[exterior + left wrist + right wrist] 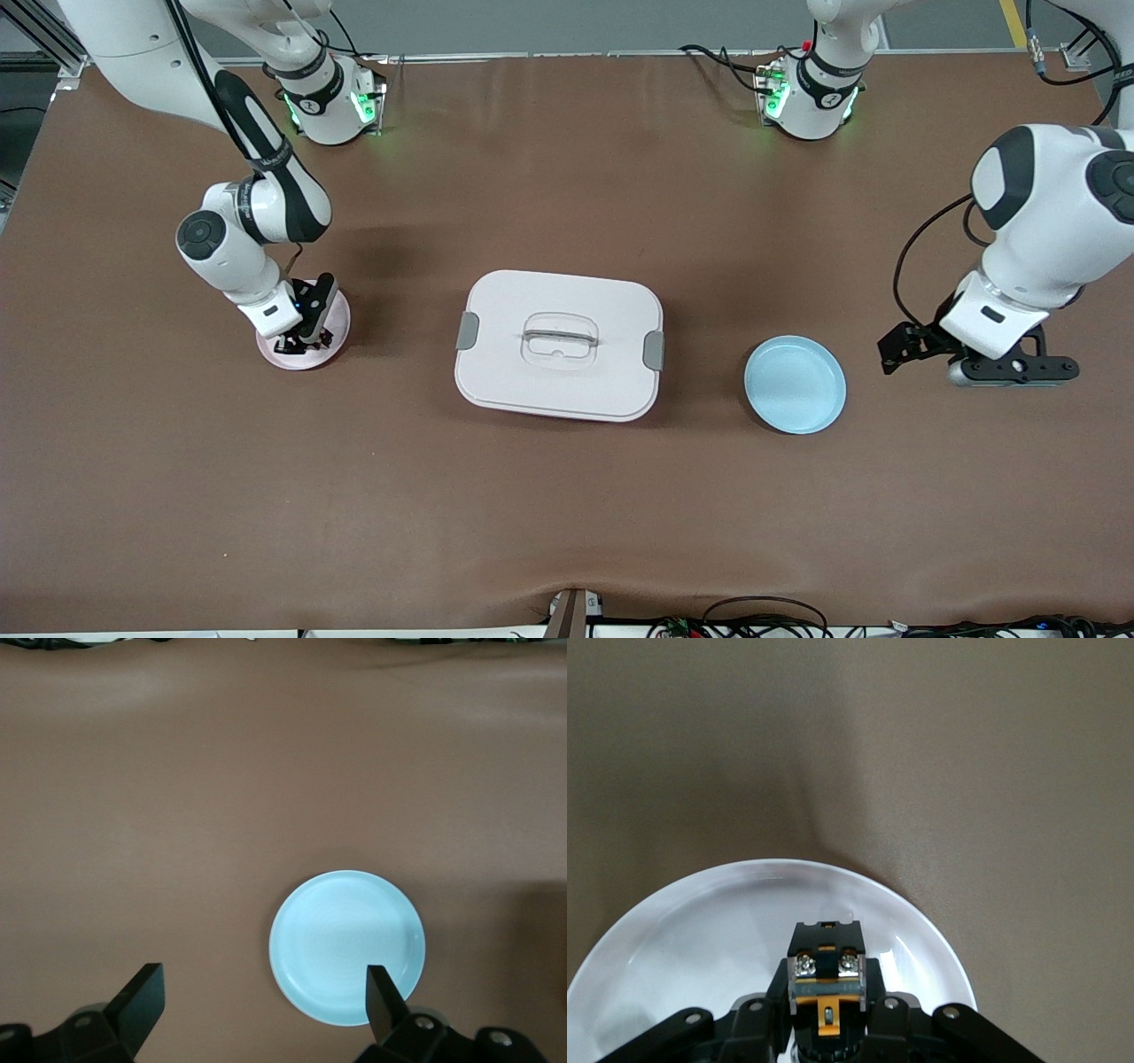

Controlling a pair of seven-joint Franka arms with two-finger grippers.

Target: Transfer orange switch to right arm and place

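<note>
The orange switch point(826, 970), a tiny black block with an orange-tan middle and two silver screws, sits between the fingers of my right gripper point(826, 997), which is shut on it. That gripper point(304, 340) hangs low over a small pink plate point(337, 308) toward the right arm's end of the table; the plate looks whitish in the right wrist view point(700, 930). I cannot tell if the switch touches the plate. My left gripper point(891, 350) is drawing away, open and empty, from a light blue plate point(795, 384), with its fingers point(385, 997) wide apart.
A white lidded box point(558, 346) with grey side latches and a clear handle stands in the middle of the table, between the two plates. The light blue plate point(347, 943) has nothing on it. Brown cloth covers the table.
</note>
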